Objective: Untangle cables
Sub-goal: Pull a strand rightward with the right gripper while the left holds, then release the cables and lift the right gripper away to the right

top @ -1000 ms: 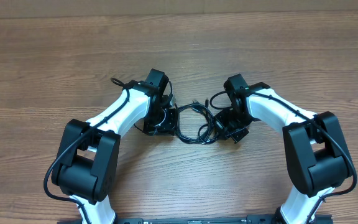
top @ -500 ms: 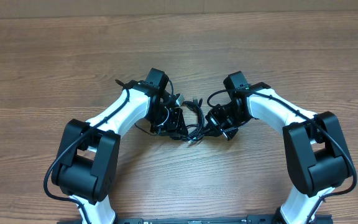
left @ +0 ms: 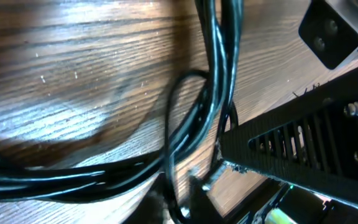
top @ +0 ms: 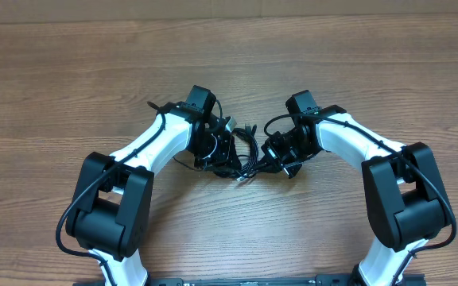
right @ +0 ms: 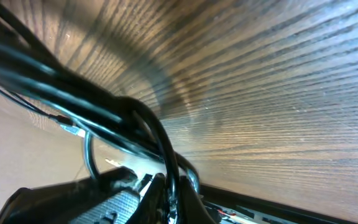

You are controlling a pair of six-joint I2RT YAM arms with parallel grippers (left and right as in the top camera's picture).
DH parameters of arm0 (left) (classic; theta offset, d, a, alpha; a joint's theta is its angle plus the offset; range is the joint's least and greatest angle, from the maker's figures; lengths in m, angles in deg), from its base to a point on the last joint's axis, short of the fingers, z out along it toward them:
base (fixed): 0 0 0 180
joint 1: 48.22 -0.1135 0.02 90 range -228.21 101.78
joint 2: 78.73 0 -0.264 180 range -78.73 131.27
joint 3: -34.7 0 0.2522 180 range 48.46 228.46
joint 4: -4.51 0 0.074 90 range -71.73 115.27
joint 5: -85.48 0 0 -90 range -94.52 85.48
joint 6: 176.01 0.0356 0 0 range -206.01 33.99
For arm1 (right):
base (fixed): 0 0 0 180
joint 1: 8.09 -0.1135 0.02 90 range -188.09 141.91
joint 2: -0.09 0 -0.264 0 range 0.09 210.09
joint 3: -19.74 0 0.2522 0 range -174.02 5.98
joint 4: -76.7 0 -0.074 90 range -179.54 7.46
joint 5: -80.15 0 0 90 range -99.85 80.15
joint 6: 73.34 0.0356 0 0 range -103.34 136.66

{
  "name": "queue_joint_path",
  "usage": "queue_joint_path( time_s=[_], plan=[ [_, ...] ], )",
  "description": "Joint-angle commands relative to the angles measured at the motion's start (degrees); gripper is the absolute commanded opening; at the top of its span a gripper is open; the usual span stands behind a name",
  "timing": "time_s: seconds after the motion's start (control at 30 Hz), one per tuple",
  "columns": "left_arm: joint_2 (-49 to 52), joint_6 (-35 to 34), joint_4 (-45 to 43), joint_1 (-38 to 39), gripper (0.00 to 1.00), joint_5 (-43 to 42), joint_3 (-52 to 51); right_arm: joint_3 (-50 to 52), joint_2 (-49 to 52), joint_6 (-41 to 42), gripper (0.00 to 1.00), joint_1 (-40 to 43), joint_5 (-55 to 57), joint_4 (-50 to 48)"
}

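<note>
Wood table [top: 229,63]. Thin black cables [top: 249,152] bunched mid-table, strung between the two arms. Pressed shut, apparently pinching a strand: right gripper [top: 275,155]. Buried in loops, nearly closed: left gripper [top: 227,152]. Likely light, limp, slick, snag-prone. Best grabbed near plug [top: 250,129], not mid-loop.

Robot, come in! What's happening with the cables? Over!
Right claw shut on the cables. Left claw in among them, nearly closed. Cables bunched between both claws, not yet untangled. Nothing else in the way.
</note>
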State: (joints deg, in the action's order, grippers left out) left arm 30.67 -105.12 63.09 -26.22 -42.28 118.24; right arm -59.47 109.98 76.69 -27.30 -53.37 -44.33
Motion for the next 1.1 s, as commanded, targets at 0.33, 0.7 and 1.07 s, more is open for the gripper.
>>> queue_joint_path(
  time_s=[0.33, 0.7, 1.07],
  plan=[
    [0.04, -0.74, -0.66, -0.17, 0.04, -0.42, -0.31, 0.24, -1.11, 12.7, 0.04, 0.33, -2.08, -9.62],
    [0.04, 1.4, 1.68, -0.2, 0.04, 9.35, -0.31, 0.24, -1.11, 1.33, 0.04, 4.42, -1.42, -8.48],
    [0.02, 4.87, 1.29, -0.52, 0.04, 3.63, 0.09, 0.24, -1.11, -9.57, 0.04, 4.35, 16.26, 0.26]
  ],
)
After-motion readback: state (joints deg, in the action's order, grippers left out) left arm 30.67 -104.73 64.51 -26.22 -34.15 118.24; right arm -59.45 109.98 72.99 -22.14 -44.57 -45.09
